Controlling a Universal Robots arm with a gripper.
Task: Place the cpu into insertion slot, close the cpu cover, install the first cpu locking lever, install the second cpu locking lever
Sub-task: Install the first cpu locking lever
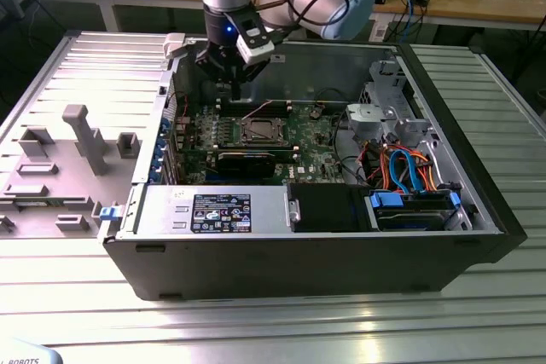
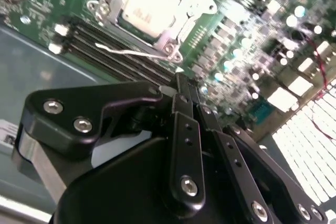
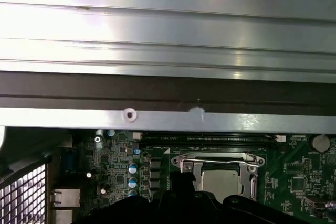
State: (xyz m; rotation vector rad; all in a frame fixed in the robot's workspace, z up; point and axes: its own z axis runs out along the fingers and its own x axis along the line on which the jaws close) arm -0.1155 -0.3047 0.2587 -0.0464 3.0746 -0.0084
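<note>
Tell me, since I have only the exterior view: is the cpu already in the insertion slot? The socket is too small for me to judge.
Observer: Yes. In both wrist views the cpu sits in the insertion slot, silvery top facing up.
Operator: And the cpu cover, up or down?
Observer: Down. In the second wrist view the cpu cover lies flat around the chip, which shows through its window.
Operator: Any locking lever to see?
Observer: In the first wrist view a thin metal lever lies along one edge of the cover. I cannot tell whether it is latched.
</note>
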